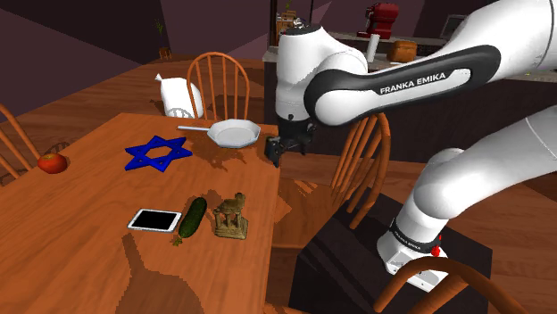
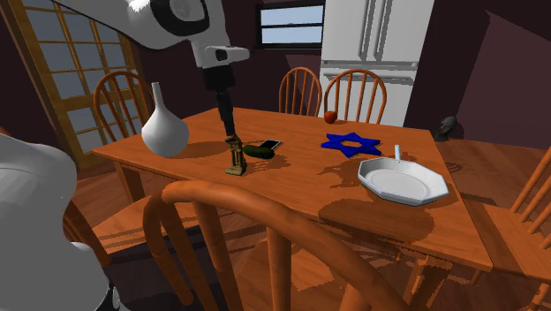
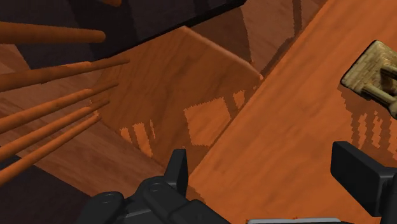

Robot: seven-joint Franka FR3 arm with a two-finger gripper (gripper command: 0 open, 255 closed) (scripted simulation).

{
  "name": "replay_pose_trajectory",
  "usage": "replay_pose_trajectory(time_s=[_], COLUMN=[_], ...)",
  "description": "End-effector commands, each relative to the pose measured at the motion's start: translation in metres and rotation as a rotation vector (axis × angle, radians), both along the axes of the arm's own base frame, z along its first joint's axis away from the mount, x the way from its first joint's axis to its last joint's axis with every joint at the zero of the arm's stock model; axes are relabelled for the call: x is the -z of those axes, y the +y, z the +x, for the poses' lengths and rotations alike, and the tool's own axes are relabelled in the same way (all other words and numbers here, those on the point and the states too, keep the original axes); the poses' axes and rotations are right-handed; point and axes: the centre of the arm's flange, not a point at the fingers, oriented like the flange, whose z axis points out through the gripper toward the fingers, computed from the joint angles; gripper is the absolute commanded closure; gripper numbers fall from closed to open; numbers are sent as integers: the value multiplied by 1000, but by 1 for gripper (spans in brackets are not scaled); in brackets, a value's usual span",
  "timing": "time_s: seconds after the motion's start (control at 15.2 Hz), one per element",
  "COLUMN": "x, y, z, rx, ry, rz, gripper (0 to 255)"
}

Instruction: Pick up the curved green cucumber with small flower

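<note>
Two close neighbours, a smartphone (image 1: 154,219) and a brass-coloured figurine (image 1: 230,218), flanked the green cucumber (image 1: 192,217); the wide-open, empty gripper (image 3: 267,181), above the table edge (image 3: 229,137), risked striking either while descending.

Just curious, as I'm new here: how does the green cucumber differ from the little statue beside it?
The cucumber is dark green; the statue is yellowish brown. The cucumber lies flat; the statue stands upright on a base. Both sit side by side on the table.

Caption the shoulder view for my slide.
Open end effector over the table edge; cucumber lies between phone and figurine.
</note>
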Motion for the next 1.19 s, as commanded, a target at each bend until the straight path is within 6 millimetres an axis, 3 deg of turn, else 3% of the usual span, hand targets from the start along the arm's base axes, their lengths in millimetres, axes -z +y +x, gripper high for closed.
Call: replay_pose_trajectory(time_s=[0.0, 0.53, 1.12], x=[14, 67, 125], y=[23, 104, 186], z=[10, 53, 116], rx=[38, 177, 333], ry=[-9, -41, -77], rz=[5, 14, 24], gripper=[0, 0, 0])
